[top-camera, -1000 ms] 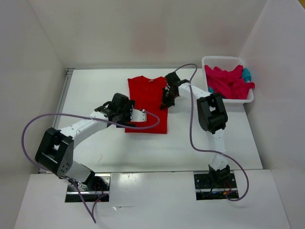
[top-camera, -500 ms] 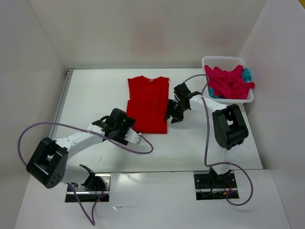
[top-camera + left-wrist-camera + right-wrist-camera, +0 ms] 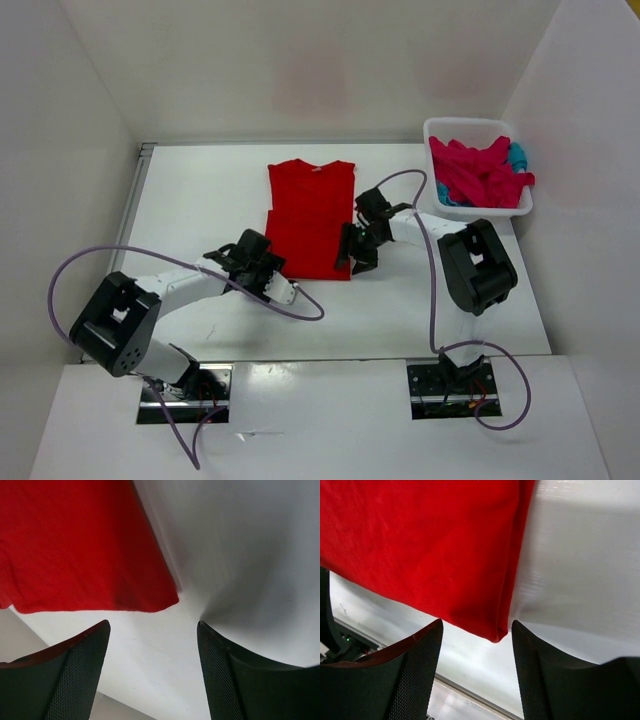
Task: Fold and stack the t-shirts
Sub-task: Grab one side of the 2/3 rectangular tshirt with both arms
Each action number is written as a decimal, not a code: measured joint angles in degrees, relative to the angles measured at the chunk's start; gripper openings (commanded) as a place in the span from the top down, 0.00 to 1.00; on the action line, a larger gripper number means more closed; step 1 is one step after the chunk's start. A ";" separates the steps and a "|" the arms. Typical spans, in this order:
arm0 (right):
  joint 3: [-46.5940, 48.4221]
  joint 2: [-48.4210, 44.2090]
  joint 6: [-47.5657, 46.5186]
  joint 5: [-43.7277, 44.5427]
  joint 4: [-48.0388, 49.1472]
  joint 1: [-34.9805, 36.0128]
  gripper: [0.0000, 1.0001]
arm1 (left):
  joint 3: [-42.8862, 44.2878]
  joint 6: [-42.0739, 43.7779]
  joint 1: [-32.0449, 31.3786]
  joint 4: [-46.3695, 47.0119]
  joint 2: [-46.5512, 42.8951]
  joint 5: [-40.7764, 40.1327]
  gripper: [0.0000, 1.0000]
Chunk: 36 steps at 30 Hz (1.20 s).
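Folding the first shirt looks to be the step in hand, with the stacking not yet begun. On the white table (image 3: pixel 200 190) the red t-shirt (image 3: pixel 310 215) lies flat near the middle as a narrow oblong, collar toward the far wall and hem toward the arms; its sleeves seem already turned in, though the top view is too small to be sure. At the far right of the table, the white lattice basket (image 3: pixel 470 121) holds the crimson-pink t-shirt (image 3: pixel 480 170) bunched up, and the teal-blue t-shirt (image 3: pixel 517 155) peeps out at its right edge. The left claw (image 3: pixel 270 270) sits low at the near left hem corner, jaws spread and empty; its wrist view shows that corner just ahead of the fingers, not yet between them. The right claw (image 3: pixel 356 260) is likewise released and grasping nothing, and in its wrist view the near right hem corner lies in the gap between the fingers. The next move probably calls for both claws to settle onto the cloth, pinch their corners together, and carry the hem evenly up toward the collar, so that the fold lands square.
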 measured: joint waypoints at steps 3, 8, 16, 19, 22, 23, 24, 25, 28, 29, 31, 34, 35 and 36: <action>-0.07 0.33 0.20 -0.39 0.15 0.09 0.37 | -0.09 0.13 0.00 0.81 1.75 -0.22 0.23; -0.22 1.18 0.42 -0.92 0.52 0.24 0.36 | 0.07 -0.04 0.00 3.10 2.64 -0.04 0.33; -1.29 1.16 0.50 -2.84 0.63 0.31 0.48 | 0.31 -1.38 -0.15 3.54 4.87 1.20 0.77; -1.62 1.66 -0.20 -2.97 0.50 0.50 0.79 | 0.52 -2.01 -0.42 3.41 5.11 1.60 0.91; -1.62 2.91 -0.20 -3.69 0.70 0.70 1.00 | 0.98 -3.61 -0.48 3.15 5.18 2.01 0.98; -1.62 2.93 -0.24 -3.89 0.70 0.70 1.00 | 1.29 -4.35 -0.48 3.02 5.18 2.14 1.00; -1.62 2.93 -0.33 -3.87 0.70 0.72 1.00 | 1.64 -4.90 -0.48 2.97 5.20 2.34 1.00; -1.62 2.93 -0.35 -3.96 0.70 0.72 1.00 | 2.16 -5.40 -0.48 2.73 5.20 2.51 1.00; -1.62 2.93 -0.83 -4.37 0.63 0.72 1.00 | 4.17 -6.99 -0.48 0.61 5.20 3.08 1.00; -1.62 2.93 -1.16 -4.55 0.55 0.72 1.00 | 4.92 -7.80 -0.57 -0.55 5.20 3.23 1.00; -1.81 2.78 -1.92 -4.90 0.35 0.72 1.00 | 5.77 -9.33 -1.05 -2.51 4.94 3.15 1.00; -3.54 1.38 -3.32 -5.38 -0.79 0.72 1.00 | 5.77 -12.52 -3.61 -6.45 3.48 2.69 1.00; -4.37 0.48 -3.74 -5.42 -1.53 0.72 1.00 | 5.77 -13.94 -4.85 -7.96 3.02 2.71 1.00; -5.35 -0.74 -4.15 -5.40 -2.71 0.74 1.00 | 5.79 -15.37 -5.99 -9.33 2.64 2.86 1.00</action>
